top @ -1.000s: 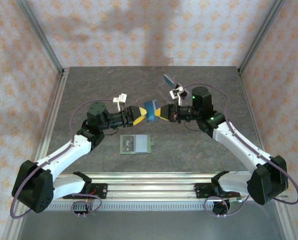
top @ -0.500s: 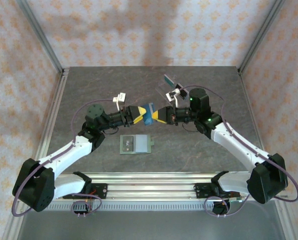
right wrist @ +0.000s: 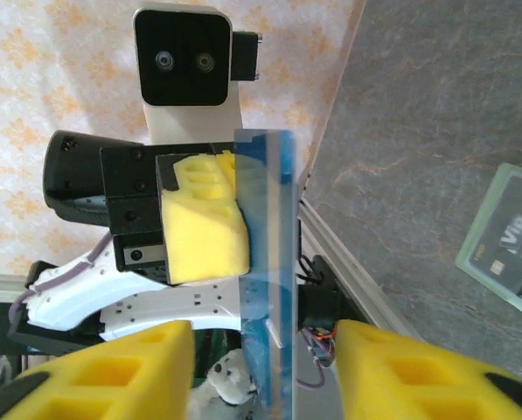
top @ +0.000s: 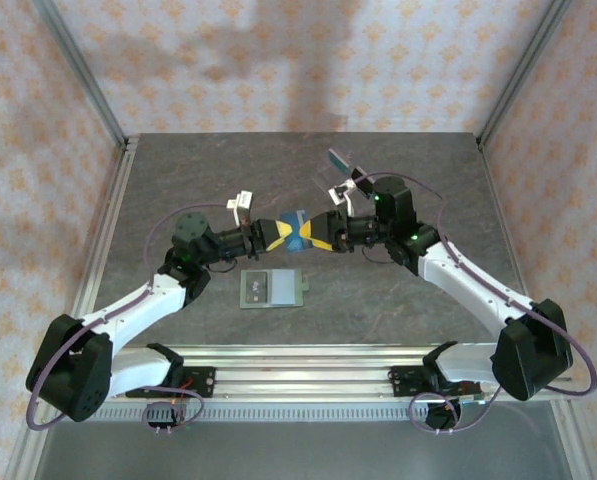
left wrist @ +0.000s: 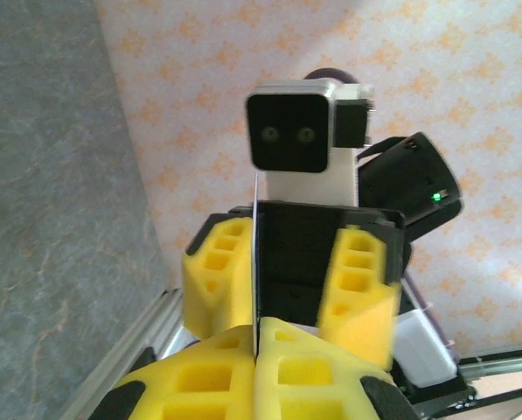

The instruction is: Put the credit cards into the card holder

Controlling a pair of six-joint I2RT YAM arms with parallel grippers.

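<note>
Left gripper: fingers pressed together on one end of a blue card, which hangs in the air above the table between the two arms. Right gripper: faces the left one from the card's other end. Its fingers are spread, one on each side of the card, with a gap at each face. By this reading, the left gripper alone carries the card.

Handling. The card looks thin, light and stiff, with smooth plastic faces. Pinched at a corner only, it could pivot or slide between the foam pads. Take hold flat across both faces near a short end, leaving the far end free to enter a pocket. It probably bends a little under side load, so feed it straight along its length.

Holder: lies open and flat on the table, nearer the arm bases and apart from the airborne card. A dark VIP card lies on it. A clear stand is behind the right gripper, with a dark strip at its top that may be another card.

Views.
- Top view: gives the layout of arms, card, holder and stand, but not the gaps at the right fingers.
- Left wrist view: shows the card edge-on as a thin pale line clamped between the left fingers, with the right fingers open on either side.
- Right wrist view: shows the blue face against one left finger, and the VIP lettering, which is unreadable from above.
</note>
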